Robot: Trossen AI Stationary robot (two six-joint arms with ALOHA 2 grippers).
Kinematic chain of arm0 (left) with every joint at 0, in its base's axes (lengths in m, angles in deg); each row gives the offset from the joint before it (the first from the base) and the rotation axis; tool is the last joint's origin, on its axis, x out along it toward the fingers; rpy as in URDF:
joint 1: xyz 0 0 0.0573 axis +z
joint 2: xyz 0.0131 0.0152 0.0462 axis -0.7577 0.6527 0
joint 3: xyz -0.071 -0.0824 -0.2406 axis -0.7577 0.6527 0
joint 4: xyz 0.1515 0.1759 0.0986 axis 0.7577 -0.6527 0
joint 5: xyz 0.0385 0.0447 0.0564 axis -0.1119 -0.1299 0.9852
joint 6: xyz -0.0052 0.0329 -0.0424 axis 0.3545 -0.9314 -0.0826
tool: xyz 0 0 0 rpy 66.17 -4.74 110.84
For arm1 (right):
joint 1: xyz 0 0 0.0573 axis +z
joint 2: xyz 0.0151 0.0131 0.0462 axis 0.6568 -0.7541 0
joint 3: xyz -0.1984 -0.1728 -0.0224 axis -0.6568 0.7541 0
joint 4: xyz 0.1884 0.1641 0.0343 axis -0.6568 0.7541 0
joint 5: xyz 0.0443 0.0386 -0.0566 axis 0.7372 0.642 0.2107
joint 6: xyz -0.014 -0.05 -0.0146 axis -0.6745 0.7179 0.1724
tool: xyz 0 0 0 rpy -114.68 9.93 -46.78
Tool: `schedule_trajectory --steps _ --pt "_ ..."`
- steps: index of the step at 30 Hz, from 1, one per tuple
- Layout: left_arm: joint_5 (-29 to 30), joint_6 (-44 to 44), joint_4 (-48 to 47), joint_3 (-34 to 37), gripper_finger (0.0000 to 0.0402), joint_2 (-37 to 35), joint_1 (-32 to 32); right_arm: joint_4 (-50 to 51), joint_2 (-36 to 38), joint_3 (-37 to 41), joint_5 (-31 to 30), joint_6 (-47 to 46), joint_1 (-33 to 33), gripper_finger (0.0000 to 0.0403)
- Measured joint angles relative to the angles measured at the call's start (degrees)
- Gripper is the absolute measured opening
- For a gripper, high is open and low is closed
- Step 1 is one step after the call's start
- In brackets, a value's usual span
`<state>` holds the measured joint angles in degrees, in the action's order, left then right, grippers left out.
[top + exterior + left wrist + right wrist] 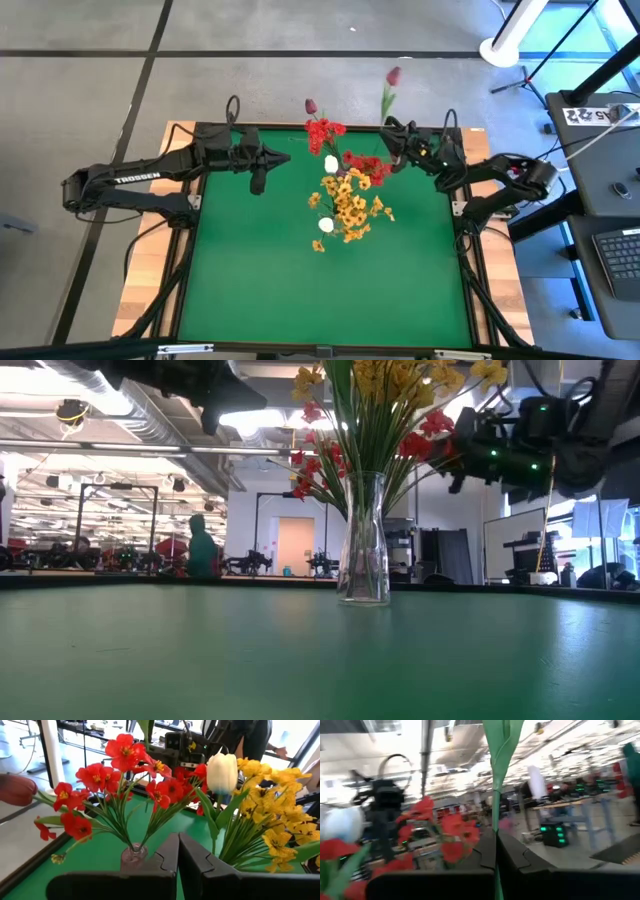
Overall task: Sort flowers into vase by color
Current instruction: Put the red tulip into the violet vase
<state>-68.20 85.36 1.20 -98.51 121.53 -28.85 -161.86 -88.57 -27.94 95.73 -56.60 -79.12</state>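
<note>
right claw pinched shut on a thin green stem at far right of the glass vase mid-tabletop; left claw shut, empty; stems light, springy, likely slippery—grip low.

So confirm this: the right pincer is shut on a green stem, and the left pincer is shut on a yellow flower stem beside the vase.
Not quite. The left pincer is shut but holds nothing; the left wrist view shows its fingers closed with no stem between them, short of the vase. The right pincer is indeed shut on a green stem, as the right wrist view shows.
</note>
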Motion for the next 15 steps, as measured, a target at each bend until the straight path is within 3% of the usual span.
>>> schedule_trajectory --steps 7,15 --pt "-0.1 1.1 1.1 0.0 0.0001 0.0 -0.3 0.7 -4.4 -6.2 7.7 0.2 2.7 0.0" --pt "-0.1 1.2 1.0 0.0 0.0 0.0 -1.5 0.7 -11.4 -11.6 6.8 0.5 4.8 0.0"
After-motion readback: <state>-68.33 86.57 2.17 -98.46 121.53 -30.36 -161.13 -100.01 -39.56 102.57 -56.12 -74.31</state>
